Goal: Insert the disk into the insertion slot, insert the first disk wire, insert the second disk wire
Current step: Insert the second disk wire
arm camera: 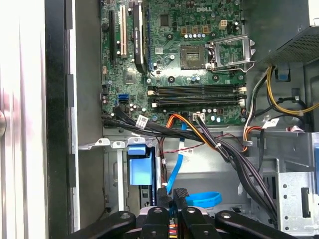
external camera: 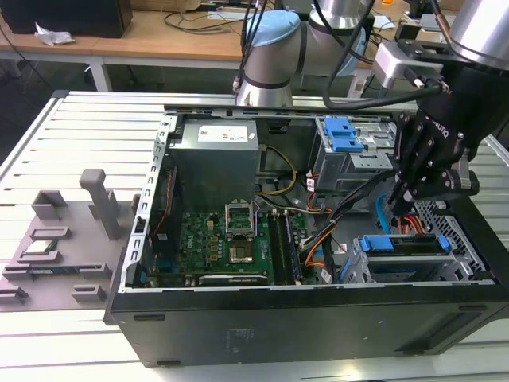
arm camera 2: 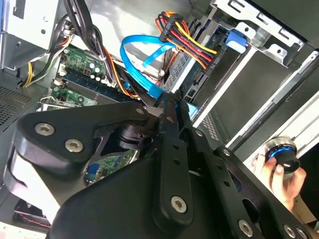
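One arm is what I'm running, its tool (external camera: 409, 203) down inside the open computer case (external camera: 318, 318) on the slatted table (external camera: 87, 119), over the insertion slot (external camera: 413, 263) at the exterior view's right. I see the disk (external camera: 407, 245) seated in that slot, blue caddy edge showing. Fingers (arm camera: 180, 196) look pressed together, seemingly pinching the second disk wire (arm camera 2: 144, 59); the first disk wire (arm camera 2: 187, 40) sits just beside.

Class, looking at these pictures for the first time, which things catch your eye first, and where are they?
The black gripper hangs inside the open computer case at the exterior view's right, just above the blue-framed disk seated in its metal cage. The green motherboard fills the case's middle, and a light-blue cable loops beside the red-and-yellow wire bundle.
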Robot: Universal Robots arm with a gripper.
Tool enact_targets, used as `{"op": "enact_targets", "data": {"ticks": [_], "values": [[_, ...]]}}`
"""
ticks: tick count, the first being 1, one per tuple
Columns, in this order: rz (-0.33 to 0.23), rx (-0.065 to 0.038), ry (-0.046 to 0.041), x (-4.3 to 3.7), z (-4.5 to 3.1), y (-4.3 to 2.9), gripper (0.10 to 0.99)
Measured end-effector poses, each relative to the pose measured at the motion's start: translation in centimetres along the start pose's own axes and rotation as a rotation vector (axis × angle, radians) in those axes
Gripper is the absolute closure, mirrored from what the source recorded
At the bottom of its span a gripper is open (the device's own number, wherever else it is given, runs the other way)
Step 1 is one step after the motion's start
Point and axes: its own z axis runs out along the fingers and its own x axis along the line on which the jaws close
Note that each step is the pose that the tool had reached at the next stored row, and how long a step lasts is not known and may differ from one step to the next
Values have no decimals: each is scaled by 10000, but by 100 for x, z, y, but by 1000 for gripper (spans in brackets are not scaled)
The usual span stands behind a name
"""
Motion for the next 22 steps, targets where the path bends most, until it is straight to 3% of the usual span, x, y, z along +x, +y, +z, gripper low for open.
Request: {"op": "enact_targets", "data": {"ticks": [6,11,22], "values": [[-1,1,6,114,40,-18,925],[0,1,13,168,124,-92,925],[1,-1,15,165,259,-199,925]]}}
